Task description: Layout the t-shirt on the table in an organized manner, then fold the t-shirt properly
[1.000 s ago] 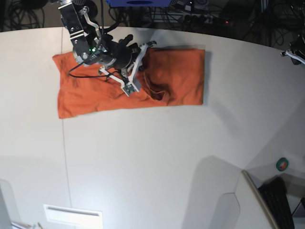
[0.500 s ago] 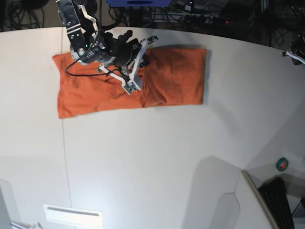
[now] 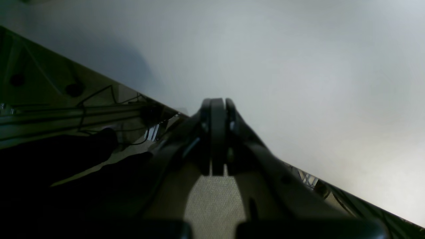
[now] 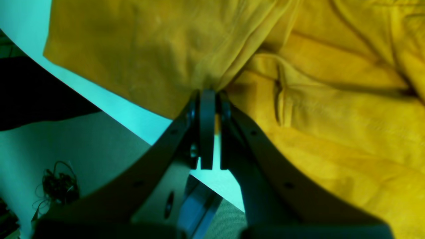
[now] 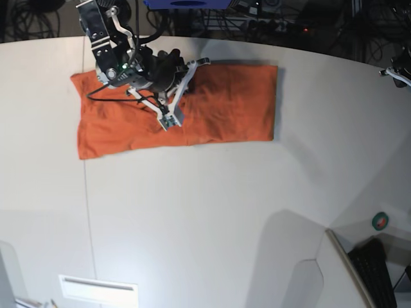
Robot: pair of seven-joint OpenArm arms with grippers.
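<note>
- Jaws of the right gripper (image 4: 208,96) are pressed together, dark curved plastic fingers (image 4: 207,132) meeting on a pinch of soft cloth that gathers into radiating creases at their tips.
- Cloth there belongs to the t-shirt (image 5: 218,109), a plain orange garment; the right wrist view tints it yellow and shows a matte weave, a stitched seam and shallow ridges running away toward 3 o'clock.
- From above, the t-shirt lies as a broad, roughly rectangular band at 12 o'clock of the table (image 5: 205,212), its lower edge wavy, its side at 3 o'clock straight.
- Right arm's wrist housing, black with white brackets, sits over the shirt's half toward 9 o'clock.
- Jaws of the left gripper (image 3: 217,103) are fully closed with nothing between them, smooth black fingers side by side over the table's edge.
- Table surface is smooth matte white with a curved rim and a thin dark seam line near 9 o'clock.
- Green tape roll (image 5: 381,221) lies on the table toward 4 o'clock.
</note>
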